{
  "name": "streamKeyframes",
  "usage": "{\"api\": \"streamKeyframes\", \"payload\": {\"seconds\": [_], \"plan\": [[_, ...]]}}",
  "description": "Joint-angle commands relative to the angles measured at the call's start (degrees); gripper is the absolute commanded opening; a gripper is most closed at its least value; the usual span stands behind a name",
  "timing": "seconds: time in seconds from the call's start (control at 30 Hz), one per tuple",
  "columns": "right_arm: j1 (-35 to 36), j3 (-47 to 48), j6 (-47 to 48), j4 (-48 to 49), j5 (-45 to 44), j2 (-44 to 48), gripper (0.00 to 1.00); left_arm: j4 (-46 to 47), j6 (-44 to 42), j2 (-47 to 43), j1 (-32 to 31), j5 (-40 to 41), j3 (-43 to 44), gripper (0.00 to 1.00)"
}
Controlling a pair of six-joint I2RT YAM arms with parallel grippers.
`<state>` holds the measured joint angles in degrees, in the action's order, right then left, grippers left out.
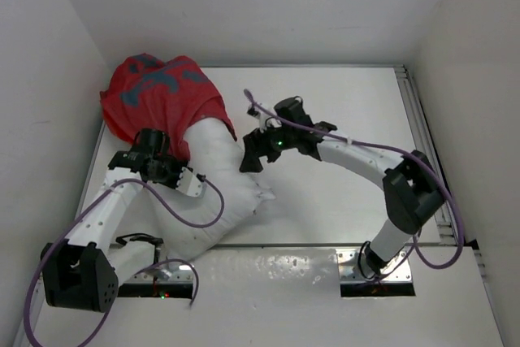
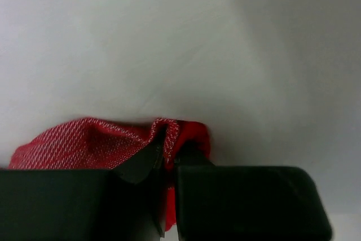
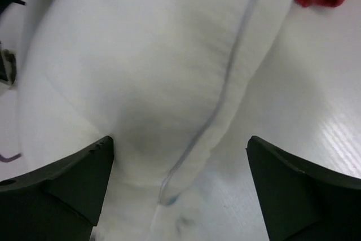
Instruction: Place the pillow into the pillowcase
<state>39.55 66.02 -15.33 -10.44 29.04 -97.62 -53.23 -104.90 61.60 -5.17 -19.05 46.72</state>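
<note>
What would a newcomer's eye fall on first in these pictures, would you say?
The bright red pillowcase at the far left of the table stands out, covering one end of the plump white pillow. The left tool is shut on its red fabric; the right tool hangs open over the pillow.

**Three cameras: one high, two very close**

The top external camera looks down from above and behind the arm bases and takes in the whole table (image 1: 349,201). The left wrist camera looks forward past the left gripper (image 2: 172,152), very near the pillowcase (image 2: 84,142) edge. The right wrist camera looks down between the spread fingers of the right gripper (image 3: 179,142), close on the pillow (image 3: 146,71). All three views share pillow and red cloth.
</note>
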Motion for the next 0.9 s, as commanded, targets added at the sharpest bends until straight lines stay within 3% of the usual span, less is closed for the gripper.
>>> {"api": "streamKeyframes", "payload": {"seconds": [0.0,0.17,0.27,0.3,0.33,0.37,0.5,0.53,0.67,0.73,0.87], "plan": [[-6.65,0.08,-1.52,5.58,5.84,6.65,0.99,1.37,-9.17,-0.96,1.56,2.87,-5.84,0.0],[-18.89,5.05,-19.72,20.19,11.66,0.52,0.97,1.47,-10.94,-1.49,2.62,4.72,-8.84,0.0],[-18.72,11.73,-24.81,21.77,10.08,-8.59,0.63,1.9,-11.03,-1.84,3.76,5.86,-9.54,0.0],[-18.55,13.42,-26.75,22.38,9.81,-11.16,0.36,1.9,-10.42,-2.1,4.11,5.95,-9.54,0.0],[-18.37,14.83,-32.16,24.57,9.2,-16.06,0.26,1.9,-9.89,-2.54,4.64,5.87,-9.11,0.0],[-18.28,17.1,-35.17,26.41,8.41,-18.37,0.25,1.38,-9.53,-2.72,4.82,5.78,-8.84,0.0],[-16.1,20.98,-51.09,45.89,10.51,-29.18,0.66,0.59,-4.45,-3.07,5.17,4.99,-7.0,0.0],[-15.3,22.04,-54.51,47.68,11.04,-31.12,0.72,0.24,-3.65,-3.24,5.17,4.9,-6.91,0.0],[-11.08,26.44,-59.36,57.08,17.26,-38.15,0.87,0.06,-1.1,-4.29,5.17,4.72,-6.64,0.0],[-9.41,25.92,-61.99,64.88,19.56,-39.04,0.89,0.41,-0.48,-4.82,5.08,4.55,-6.73,0.0],[-7.65,23.99,-63.42,68.45,21.94,-39.57,0.89,0.94,1.63,-5.53,5.17,3.85,-6.47,0.0]]}}
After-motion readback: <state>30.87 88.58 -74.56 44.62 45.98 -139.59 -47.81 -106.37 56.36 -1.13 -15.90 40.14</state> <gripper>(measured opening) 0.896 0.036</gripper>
